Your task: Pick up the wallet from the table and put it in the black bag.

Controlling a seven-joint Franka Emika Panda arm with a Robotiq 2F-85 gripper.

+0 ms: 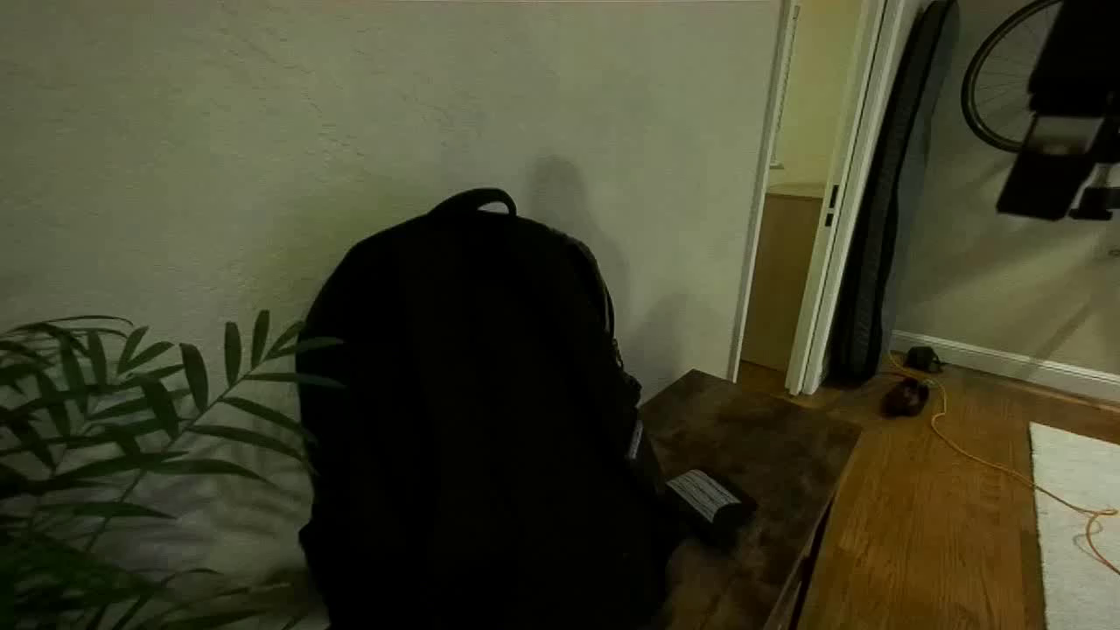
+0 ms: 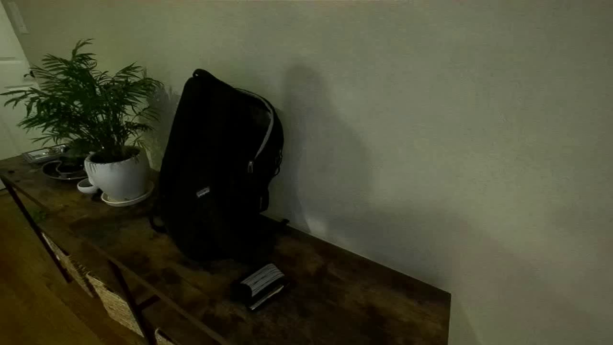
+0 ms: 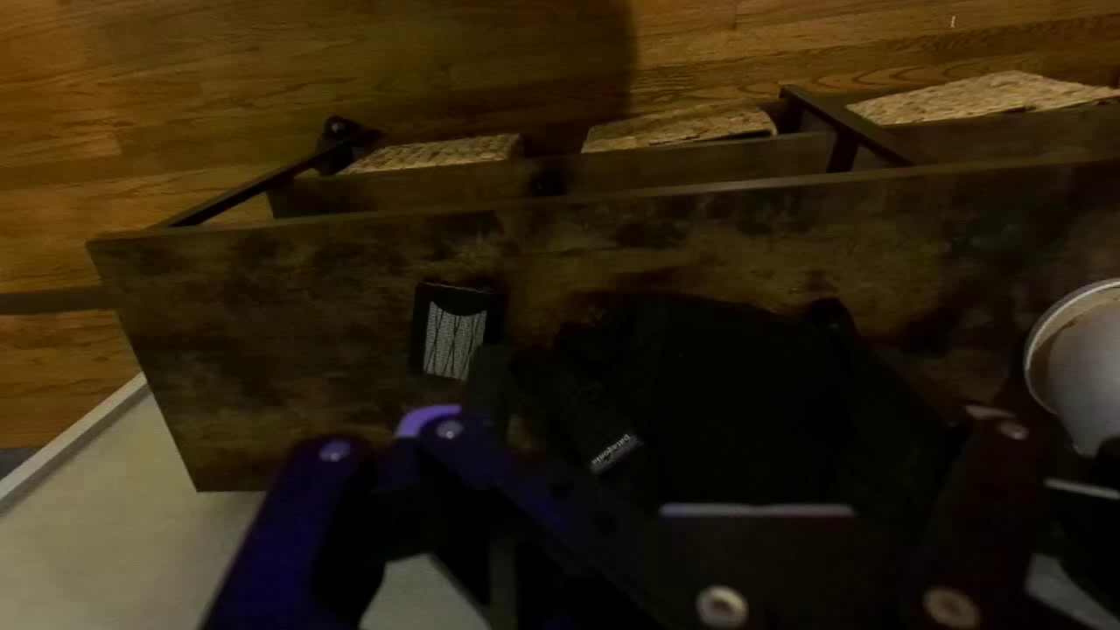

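The wallet is a dark block with a grey patterned patch. It lies on the brown table and shows in both exterior views (image 1: 704, 497) (image 2: 262, 282) and in the wrist view (image 3: 453, 339). The black bag (image 1: 472, 402) stands upright on the table against the wall, beside the wallet. In an exterior view the bag (image 2: 210, 163) has a side zipper that looks partly undone; its inside is too dark to see. My gripper (image 3: 735, 407) is open and empty, high above the table. It shows at the upper right edge of an exterior view (image 1: 1069, 210), away from the wallet.
A leafy plant in a white pot (image 2: 119, 175) stands on the table (image 2: 364, 302) beside the bag, with a small white bowl (image 2: 87, 186). The wall (image 2: 431, 143) runs along the table's back. Woven baskets (image 3: 682, 129) sit below the tabletop.
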